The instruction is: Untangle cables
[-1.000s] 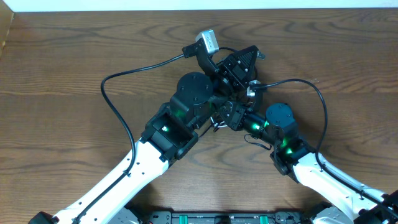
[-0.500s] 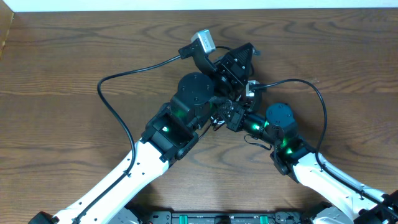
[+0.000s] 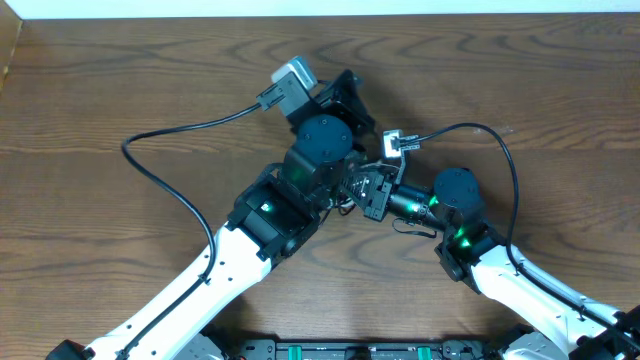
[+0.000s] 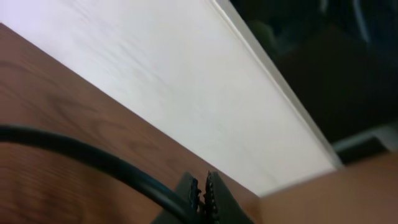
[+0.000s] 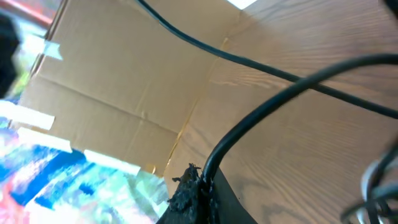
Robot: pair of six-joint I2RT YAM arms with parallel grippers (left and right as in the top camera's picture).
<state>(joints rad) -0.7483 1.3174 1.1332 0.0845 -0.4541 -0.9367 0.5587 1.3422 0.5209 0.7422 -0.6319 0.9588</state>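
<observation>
Between the pressed-together tips of the left gripper (image 4: 202, 194) and of the right gripper (image 5: 198, 183): black cable (image 5: 261, 112) pinched in each. White cable not clearly made out. Risk: the two pinches sit near each other, so pulling apart may cinch the tangle or let the cable slip free.

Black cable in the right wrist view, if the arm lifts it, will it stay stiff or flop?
Probably floppy: the black cable leaves the right gripper in a smooth curve with no kink. It looks thin, so it is likely light. Its smooth jacket may slip from that grip under a hard pull.
</observation>
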